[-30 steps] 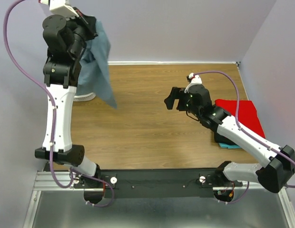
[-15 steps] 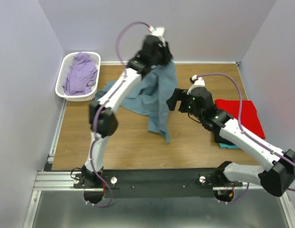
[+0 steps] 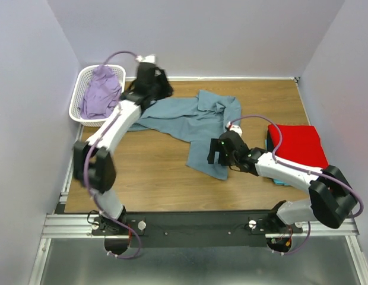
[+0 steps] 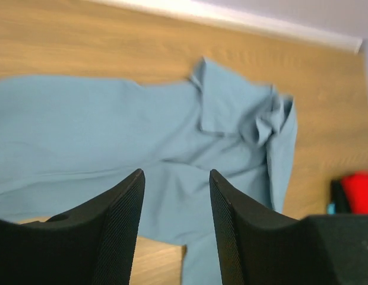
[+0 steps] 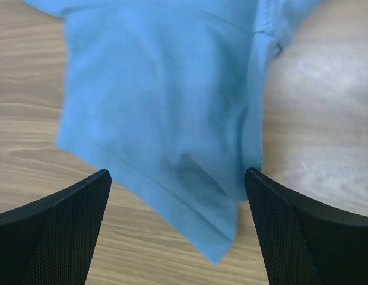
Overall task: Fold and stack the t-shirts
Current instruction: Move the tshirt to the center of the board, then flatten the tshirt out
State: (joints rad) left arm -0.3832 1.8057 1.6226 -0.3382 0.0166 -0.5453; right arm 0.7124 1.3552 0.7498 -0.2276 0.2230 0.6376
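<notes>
Wood table (image 3: 160, 172): blue-grey shirt (image 3: 190, 122) crumpled, long axis left-right.

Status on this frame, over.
Left gripper open, right gripper open, both over blue-grey shirt. Shirt lies rumpled, unfolded. Red shirt folded, right side. Nothing blocking.

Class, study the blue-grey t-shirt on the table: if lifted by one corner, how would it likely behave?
Probably floppy: the blue-grey t-shirt lies in wrinkles and overlapping folds, so it should droop and hang from the grip. Likely light, since it is thin cloth lying flat on the table. Pushed, it would probably bunch up rather than slide whole.
</notes>
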